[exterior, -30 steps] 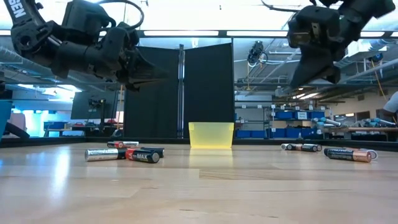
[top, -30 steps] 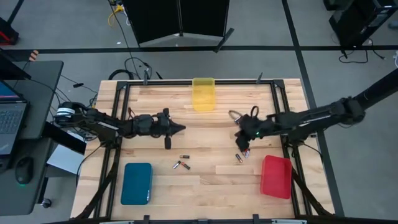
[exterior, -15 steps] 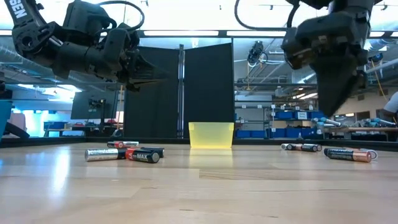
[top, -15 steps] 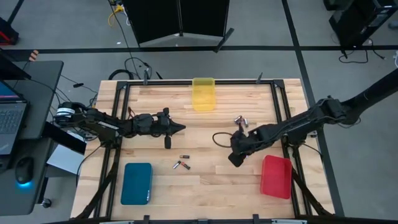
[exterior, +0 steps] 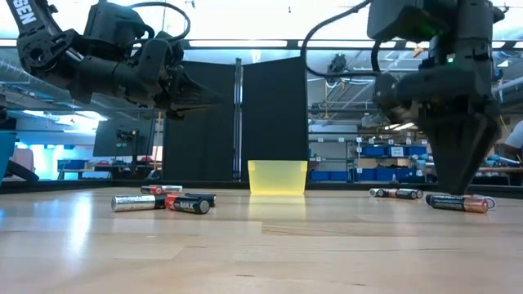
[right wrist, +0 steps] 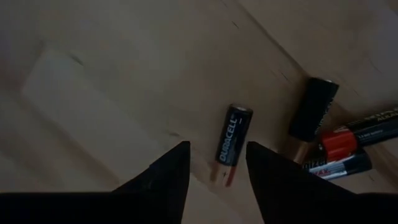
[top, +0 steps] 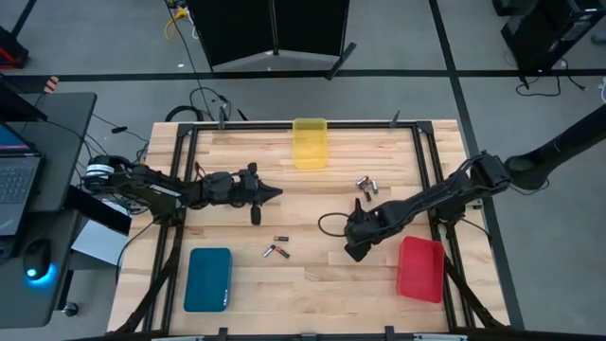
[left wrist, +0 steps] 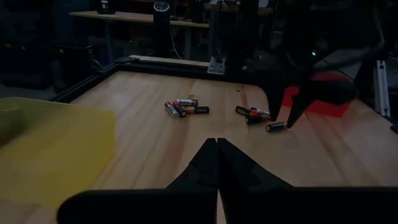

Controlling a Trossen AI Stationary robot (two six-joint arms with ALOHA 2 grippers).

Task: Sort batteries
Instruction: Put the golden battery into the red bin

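Observation:
Several small batteries lie flat on the wooden table: one group near the middle, one farther back, and one under my right arm. In the right wrist view, a black Duracell battery lies between and below the fingers of my open right gripper, and more batteries lie beside it. The right gripper points down just above the table and touches nothing. My left gripper hovers shut over the table's left-centre, pointing level toward the right.
A yellow tray stands at the far edge. A teal tray sits near left and a red tray near right, close to the right arm. Bare wood lies between the battery groups.
My right gripper has come down and moved toward the table's near edge, tipping from a slant to pointing straight down over the batteries beside the red tray. The batteries have not moved.

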